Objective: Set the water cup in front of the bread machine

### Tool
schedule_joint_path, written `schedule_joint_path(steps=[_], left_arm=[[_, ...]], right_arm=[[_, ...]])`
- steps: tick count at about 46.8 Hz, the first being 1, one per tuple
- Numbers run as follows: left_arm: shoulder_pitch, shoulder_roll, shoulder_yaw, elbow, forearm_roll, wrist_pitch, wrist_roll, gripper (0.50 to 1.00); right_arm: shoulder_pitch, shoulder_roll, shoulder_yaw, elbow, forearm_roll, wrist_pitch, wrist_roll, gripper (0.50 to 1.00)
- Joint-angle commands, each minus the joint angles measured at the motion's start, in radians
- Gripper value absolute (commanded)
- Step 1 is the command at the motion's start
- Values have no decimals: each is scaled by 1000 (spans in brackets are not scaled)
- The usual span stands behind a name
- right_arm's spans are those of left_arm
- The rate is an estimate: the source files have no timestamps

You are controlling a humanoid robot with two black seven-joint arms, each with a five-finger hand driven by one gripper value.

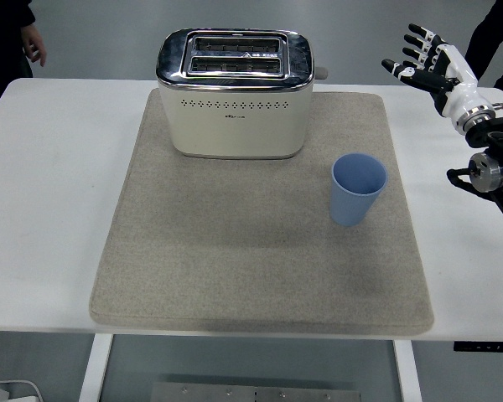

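A light blue cup (358, 188) stands upright on the grey mat (235, 251), to the right of and nearer than the cream toaster (233, 94), which sits at the mat's far edge. My right hand (425, 60) is raised at the upper right, well above and to the right of the cup, its fingers spread and holding nothing. The left arm is out of the picture.
The white table (50, 193) extends beyond the mat on both sides. A person's hand (33, 42) shows at the top left, and a dark sleeve (496, 29) at the top right. Under the table lie a white power strip (8, 391) and a metal base (251, 392).
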State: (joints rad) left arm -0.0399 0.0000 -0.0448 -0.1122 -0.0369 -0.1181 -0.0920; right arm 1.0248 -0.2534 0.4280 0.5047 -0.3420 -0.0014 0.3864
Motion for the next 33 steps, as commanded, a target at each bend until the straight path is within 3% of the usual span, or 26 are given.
schedule_joint_path(steps=[1,33], left_arm=[[0,0,-1,0,-1,0,-2,1000],[0,0,-7,-3,-3,0,-9,1000]], right_arm=[[0,0,0,1,0,-2,0,911],[3,-1,0,17,0,4,-1,913]])
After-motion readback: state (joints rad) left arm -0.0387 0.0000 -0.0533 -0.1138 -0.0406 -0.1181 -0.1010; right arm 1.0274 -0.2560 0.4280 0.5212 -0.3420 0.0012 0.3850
